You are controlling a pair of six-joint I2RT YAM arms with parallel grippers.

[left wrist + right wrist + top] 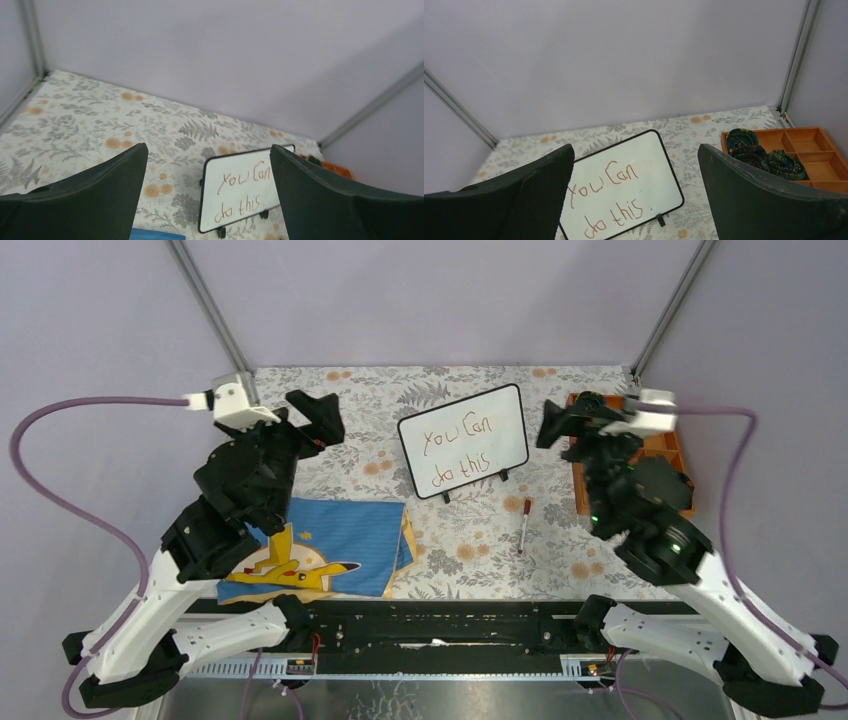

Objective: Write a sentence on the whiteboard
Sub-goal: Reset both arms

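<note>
I see the whiteboard (463, 440) propped on its small black feet in the back middle of the floral table (470, 545), tilted so its right end sits farther back than its left. My left gripper (320, 417) hangs to the left of the board, and my right gripper (552, 427) hangs just off the board's right end. Both have their jaws spread wide and nothing between them. Open patterned surface shows on the left side, and a strip of table runs behind the board up to the back wall. In front of the board and slightly right, a marker (524, 523) lies apart from the frame. A blue cloth (335, 540) lies in front and to the left, near the table's near edge. An orange tray (672, 445) sits to the board's right. The sentence (465, 452) reads "You Can do this" in reddish-brown strokes, two lines, across the middle of the board.
</note>
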